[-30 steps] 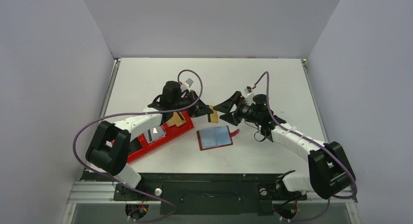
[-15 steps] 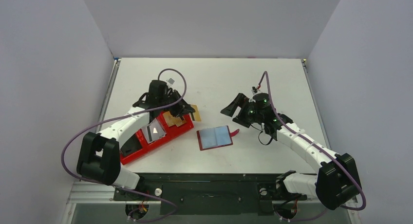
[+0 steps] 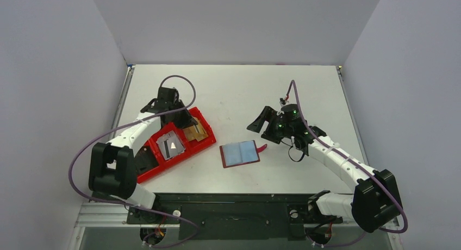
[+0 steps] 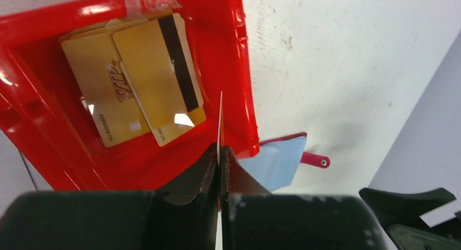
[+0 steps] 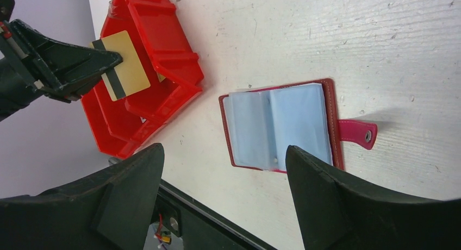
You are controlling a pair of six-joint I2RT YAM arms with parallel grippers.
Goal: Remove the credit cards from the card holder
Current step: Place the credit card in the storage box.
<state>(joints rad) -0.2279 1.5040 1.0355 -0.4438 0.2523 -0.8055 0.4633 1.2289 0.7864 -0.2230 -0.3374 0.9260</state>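
Left fingers (image 4: 219,156) gripping card (image 5: 122,65), card holder (image 5: 277,125) open

the bright red plastic compartment tray (image 4: 242,70) is filled with flat tan-gold plastic cards (image 4: 147,70), one crossed by a black stripe. a silver-grey card (image 3: 166,148) is seen beside them. the dark red folding card holder (image 5: 332,114) is lined with pale blue-grey sleeves (image 5: 296,122); its strap tab (image 5: 356,131) is coloured pink-red.

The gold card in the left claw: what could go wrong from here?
1. The left claw pinches the gold card by one edge, close to the red tray's wall; released here, it may fall outside.
2. It may land leaning on the gold cards already inside.
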